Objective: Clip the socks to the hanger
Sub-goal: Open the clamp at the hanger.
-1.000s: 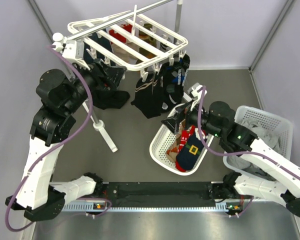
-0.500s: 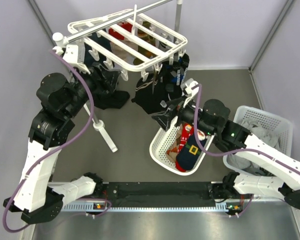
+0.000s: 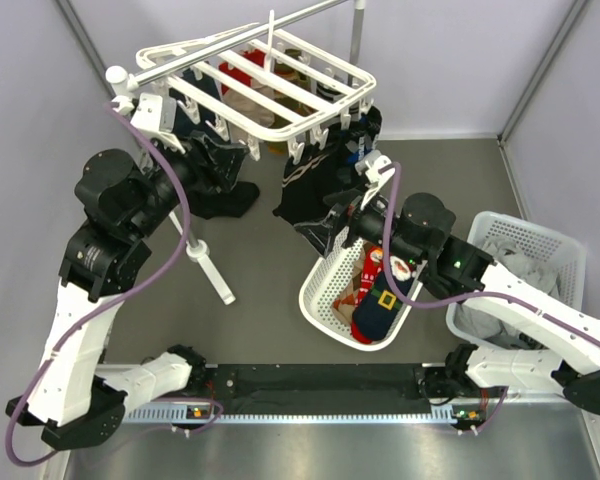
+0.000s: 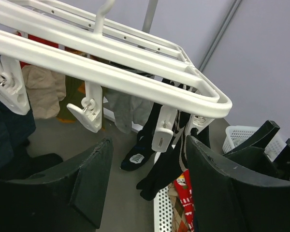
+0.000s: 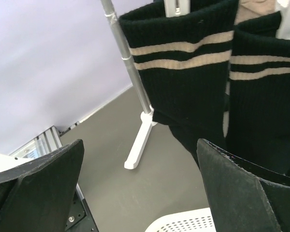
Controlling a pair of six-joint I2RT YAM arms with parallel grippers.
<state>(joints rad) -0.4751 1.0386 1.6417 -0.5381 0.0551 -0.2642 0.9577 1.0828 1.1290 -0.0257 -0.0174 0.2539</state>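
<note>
The white hanger (image 3: 280, 122) hangs at the top centre with several dark socks clipped under it. In the left wrist view its bars (image 4: 111, 72) and a clip (image 4: 162, 137) are just above my open, empty left gripper (image 4: 150, 179). My left gripper (image 3: 220, 165) is under the hanger's left side. My right gripper (image 3: 330, 225) is open and empty beside the hanging black socks with cream stripes (image 5: 193, 77). A red snowflake sock (image 3: 372, 268) and a navy sock with a yellow buckle (image 3: 385, 300) lie in a white basket (image 3: 320, 290).
A second white basket (image 3: 555, 240) with grey cloth stands at the right. The stand's pole (image 5: 130, 72) and white foot (image 3: 212, 270) are left of the sock basket. Grey walls close in on both sides.
My right gripper has moved up and left from over the basket toward the hanging black socks. My left arm has shifted slightly under the hanger.
</note>
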